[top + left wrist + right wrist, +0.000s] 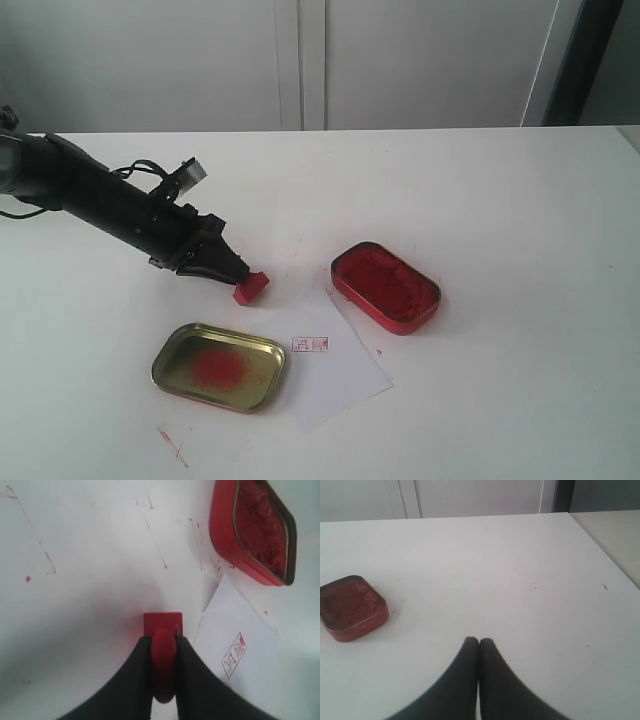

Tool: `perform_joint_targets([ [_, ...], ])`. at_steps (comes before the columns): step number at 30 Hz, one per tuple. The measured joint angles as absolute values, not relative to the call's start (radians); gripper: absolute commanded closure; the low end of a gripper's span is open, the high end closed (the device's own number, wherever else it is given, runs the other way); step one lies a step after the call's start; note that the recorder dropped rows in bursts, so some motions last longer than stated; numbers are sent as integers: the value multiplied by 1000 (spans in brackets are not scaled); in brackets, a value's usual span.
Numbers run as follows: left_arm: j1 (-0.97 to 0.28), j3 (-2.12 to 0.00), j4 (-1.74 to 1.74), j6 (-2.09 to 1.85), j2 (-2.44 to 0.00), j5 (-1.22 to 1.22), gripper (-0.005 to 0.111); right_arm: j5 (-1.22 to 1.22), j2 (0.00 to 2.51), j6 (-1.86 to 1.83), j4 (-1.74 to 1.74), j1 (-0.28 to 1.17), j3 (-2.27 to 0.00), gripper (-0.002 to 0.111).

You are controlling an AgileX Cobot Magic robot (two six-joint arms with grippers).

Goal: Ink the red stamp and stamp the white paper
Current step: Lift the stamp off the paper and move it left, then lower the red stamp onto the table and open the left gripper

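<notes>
The red stamp (251,288) (163,630) is tilted, on or just above the table, just left of the white paper (330,368) (235,645). My left gripper (236,274) (164,641) is shut on the stamp's knob handle. The paper carries a small red imprint (310,344) (234,655). My right gripper (479,641) is shut with nothing in it, hovering over bare table; it does not show in the exterior view.
A red oval tin of ink paste (386,286) (254,529) (351,608) stands right of the paper's top corner. A gold tin lid with a red smudge (219,366) lies left of the paper. Red ink marks dot the white table (480,200).
</notes>
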State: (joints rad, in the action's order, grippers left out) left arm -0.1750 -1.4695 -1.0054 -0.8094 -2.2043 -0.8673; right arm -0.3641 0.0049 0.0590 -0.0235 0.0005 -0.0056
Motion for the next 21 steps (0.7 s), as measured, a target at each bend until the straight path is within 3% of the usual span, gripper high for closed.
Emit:
perform_joint_targets([
  [6, -175, -1469, -994, -829, -2204, -867, 57, -364, 5, 59, -23, 0, -6, 108],
  [10, -175, -1469, -972, -853, -2204, -867, 48, -364, 5, 59, -23, 0, -6, 108],
  [21, -123, -1469, -898, -872, -2176, -856, 44, -364, 5, 59, -23, 0, -6, 108],
])
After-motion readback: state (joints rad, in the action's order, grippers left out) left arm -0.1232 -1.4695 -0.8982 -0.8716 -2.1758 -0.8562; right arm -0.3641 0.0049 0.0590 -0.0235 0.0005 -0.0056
